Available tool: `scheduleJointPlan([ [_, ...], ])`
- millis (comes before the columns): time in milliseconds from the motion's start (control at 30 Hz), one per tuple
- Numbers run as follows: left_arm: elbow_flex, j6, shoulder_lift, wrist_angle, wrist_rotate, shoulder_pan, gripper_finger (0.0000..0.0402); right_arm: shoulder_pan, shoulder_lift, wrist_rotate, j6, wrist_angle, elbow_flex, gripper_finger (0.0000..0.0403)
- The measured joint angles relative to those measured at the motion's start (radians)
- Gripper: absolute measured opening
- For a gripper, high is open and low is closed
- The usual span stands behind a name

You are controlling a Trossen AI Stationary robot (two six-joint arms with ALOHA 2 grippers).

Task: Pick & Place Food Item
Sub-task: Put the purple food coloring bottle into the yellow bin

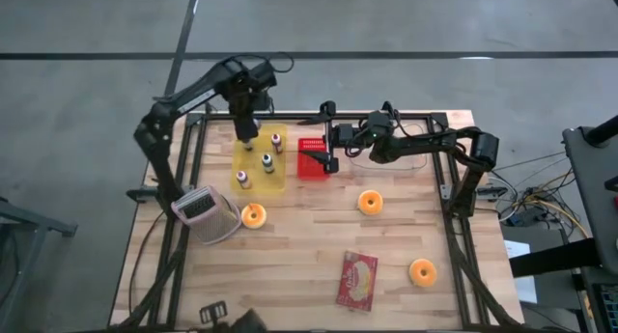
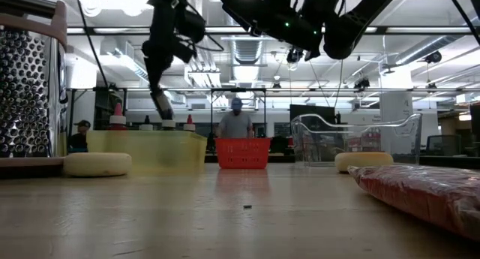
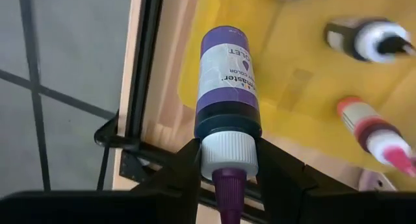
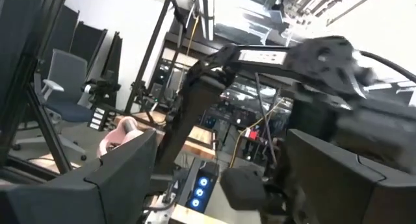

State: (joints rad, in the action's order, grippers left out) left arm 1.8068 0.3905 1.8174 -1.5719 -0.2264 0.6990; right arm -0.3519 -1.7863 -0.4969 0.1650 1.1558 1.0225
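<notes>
My left gripper [image 1: 248,135] is over the far left corner of the yellow tray [image 1: 275,183], shut on a violet food-colour bottle [image 3: 229,74] with a white cap and a purple nozzle. Several other small bottles [image 1: 267,162] stand in the tray. My right gripper [image 1: 331,162] is open and empty, raised above the red basket [image 1: 309,159]. Its fingers [image 4: 123,178] show wide apart in the right wrist view. An orange doughnut [image 1: 253,214] lies in front of the tray. My left gripper pinches the bottle's white cap [image 3: 225,156] between its two fingers, one on each side. The fingers come from above, pointing down. The bottle hangs upright below them, nozzle up, over the tray's corner. Its base is clear of the tray.
Two more doughnuts [image 1: 369,202] [image 1: 422,271] and a red snack packet [image 1: 356,279] lie on the wooden table. A metal grater [image 1: 203,212] lies at the left. A clear plastic tub [image 2: 352,139] stands right of the red basket, under the right arm.
</notes>
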Motion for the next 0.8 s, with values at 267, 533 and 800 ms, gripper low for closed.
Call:
scheduleJointPlan([
  [267,0.046,0.06,0.103,0.004,0.048,0.051,0.0122,0.0,0.0,0.001,0.004,-0.001,-0.007,0.0331],
  [533,0.063,0.059,0.151,0.001,0.071,0.058,0.0122,-0.004,0.0,0.002,0.003,-0.002,-0.012,0.0339],
  [800,0.056,0.07,0.201,0.0,0.107,0.058,0.0122,-0.032,0.0,0.001,0.003,-0.083,-0.013,0.0336],
])
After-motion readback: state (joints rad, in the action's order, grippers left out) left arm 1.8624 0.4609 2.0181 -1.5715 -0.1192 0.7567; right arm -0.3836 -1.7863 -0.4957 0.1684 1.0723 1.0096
